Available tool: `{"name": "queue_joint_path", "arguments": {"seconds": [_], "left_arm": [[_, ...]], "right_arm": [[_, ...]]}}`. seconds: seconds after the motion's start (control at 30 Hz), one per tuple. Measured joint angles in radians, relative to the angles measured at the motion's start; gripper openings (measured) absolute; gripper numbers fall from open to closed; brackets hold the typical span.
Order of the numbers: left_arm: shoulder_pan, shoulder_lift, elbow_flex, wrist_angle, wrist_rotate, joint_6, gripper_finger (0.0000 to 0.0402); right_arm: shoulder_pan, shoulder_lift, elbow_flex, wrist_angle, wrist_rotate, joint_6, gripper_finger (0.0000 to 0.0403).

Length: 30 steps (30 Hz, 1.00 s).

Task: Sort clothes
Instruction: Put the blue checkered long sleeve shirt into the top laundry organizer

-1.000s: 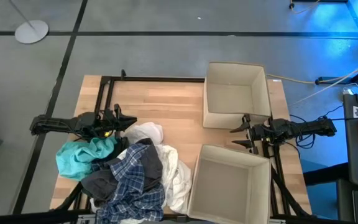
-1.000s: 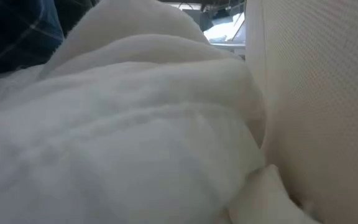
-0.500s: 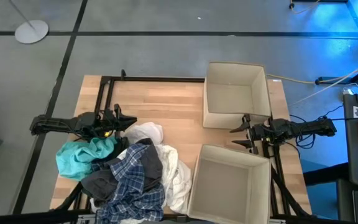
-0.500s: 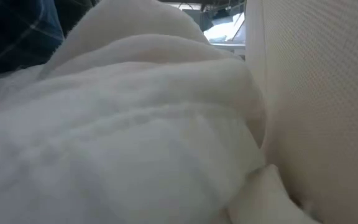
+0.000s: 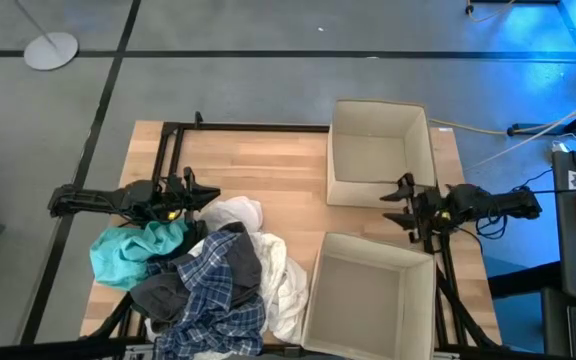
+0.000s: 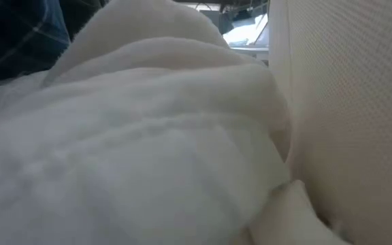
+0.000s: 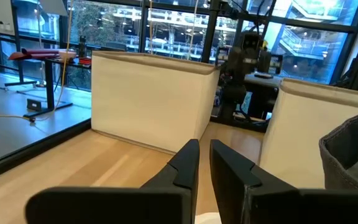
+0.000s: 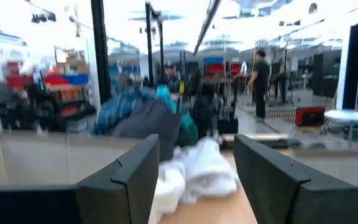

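The clothes (image 5: 203,280) lie heaped at the table's (image 5: 268,170) seven o'clock corner (teal, plaid, dark grey and white together). The left gripper (image 5: 211,195), fingers pressed together and holding nothing, hovers at the heap's twelve o'clock edge. The right gripper (image 5: 400,200), fingers spread and empty, hangs between the two cardboard boxes (image 5: 380,150) at three o'clock.

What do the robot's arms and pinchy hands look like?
Both arms are thin, dark and jointed, and black cables trail behind the right one. The left end effector has a small yellow spot near its wrist. The right end effector has one too. Each has two flat, dark, wedge-shaped fingers.
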Motion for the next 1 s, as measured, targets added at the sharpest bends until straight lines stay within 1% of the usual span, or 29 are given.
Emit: {"name": "queue_joint_path", "arguments": {"seconds": [0.1, 0.23, 0.33, 0.4, 0.47, 0.5, 0.6, 0.73, 0.83, 1.0], "left_arm": [[0.0, 0.0, 0.0, 0.0, 0.0, 0.003, 0.0029], [0.001, 0.0, 0.0, 0.011, -0.01, 0.056, 0.0029], [0.001, 0.0, 0.0, 0.019, -0.012, 0.05, 0.0029], [0.001, 0.0, 0.0, 0.038, -0.012, 0.031, 0.0029], [0.001, 0.0, 0.0, 0.073, -0.012, 0.018, 0.0029], [0.001, 0.0, 0.0, 0.087, -0.012, 0.018, 0.0029], [0.001, 0.0, 0.0, 0.121, -0.012, 0.028, 0.0029], [0.001, 0.0, 0.0, 0.119, -0.012, 0.043, 0.0029], [0.001, 0.0, 0.0, 0.112, -0.012, 0.042, 0.0029], [0.001, 0.0, 0.0, 0.111, -0.012, 0.021, 0.0029]], "right_arm": [[0.0, 0.013, 0.041, 0.038, -0.001, 0.002, 0.0209], [0.0, 0.046, 0.1, 0.124, 0.001, -0.005, 0.0209], [0.0, 0.087, 0.138, 0.168, 0.044, -0.024, 0.0209], [0.0, 0.121, 0.173, 0.178, 0.094, -0.024, 0.0209], [0.0, 0.172, 0.205, 0.193, 0.148, 0.002, 0.0209], [0.0, 0.202, 0.218, 0.2, 0.155, 0.006, 0.0209], [0.0, 0.329, 0.284, 0.216, 0.155, -0.041, 0.0209], [0.0, 0.544, 0.419, 0.214, 0.155, -0.098, 0.0209], [0.0, 0.725, 0.554, 0.208, 0.155, -0.155, 0.0209], [-0.004, 1.009, 0.804, 0.089, 0.155, -0.279, 0.0209]]}}
